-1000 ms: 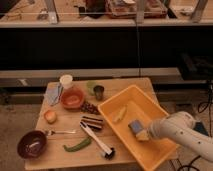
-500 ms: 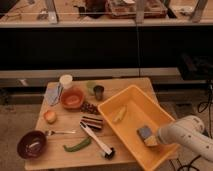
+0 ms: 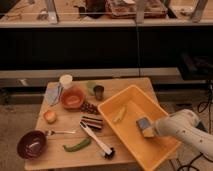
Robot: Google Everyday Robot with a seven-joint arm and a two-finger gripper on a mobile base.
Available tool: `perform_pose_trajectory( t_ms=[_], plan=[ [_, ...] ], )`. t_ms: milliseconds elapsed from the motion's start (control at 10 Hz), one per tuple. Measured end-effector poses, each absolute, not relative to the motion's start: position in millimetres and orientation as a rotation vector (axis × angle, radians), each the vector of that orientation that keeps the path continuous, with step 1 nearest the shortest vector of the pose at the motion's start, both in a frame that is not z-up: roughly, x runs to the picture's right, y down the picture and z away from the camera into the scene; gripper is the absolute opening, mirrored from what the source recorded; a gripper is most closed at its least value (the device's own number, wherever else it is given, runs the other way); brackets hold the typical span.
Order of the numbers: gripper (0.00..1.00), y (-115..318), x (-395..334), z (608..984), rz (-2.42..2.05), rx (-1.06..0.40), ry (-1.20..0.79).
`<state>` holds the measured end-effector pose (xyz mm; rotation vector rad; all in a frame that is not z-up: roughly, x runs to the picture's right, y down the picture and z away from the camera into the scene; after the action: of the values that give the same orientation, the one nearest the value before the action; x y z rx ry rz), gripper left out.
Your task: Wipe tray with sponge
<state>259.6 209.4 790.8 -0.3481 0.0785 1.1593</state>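
Tray (image 3: 131, 96) on the table's (image 3: 55, 161) right side, small items spread to its left.

In the tray, the sponge (image 3: 143, 123) lies toward 4 o'clock, the gripper (image 3: 150, 132) against its 4 o'clock side and a banana piece (image 3: 119, 114) at its 10. Around the striped block (image 3: 92, 123) at mid-table: mug (image 3: 99, 92) at 12, far bowl (image 3: 72, 98) at 11 with a cup (image 3: 66, 81) behind it, fruit (image 3: 49, 116) at 9, near bowl (image 3: 32, 144) at 8, pepper (image 3: 76, 145) at 7, brush (image 3: 97, 141) at 6.

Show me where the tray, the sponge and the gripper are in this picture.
tray (image 3: 136, 103): camera view, bare floor near its far wall.
sponge (image 3: 144, 124): camera view, its grey-blue face.
gripper (image 3: 151, 130): camera view, its tip, at the sponge inside the tray.
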Motion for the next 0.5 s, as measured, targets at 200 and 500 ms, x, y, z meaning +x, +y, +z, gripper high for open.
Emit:
perform_pose_trajectory(
  t_ms=[200,500],
  plan=[
    [0.0,200,244,816,1.145,-0.348,0.095],
    [0.0,202,217,831,1.118,-0.364,0.074]
  ],
)
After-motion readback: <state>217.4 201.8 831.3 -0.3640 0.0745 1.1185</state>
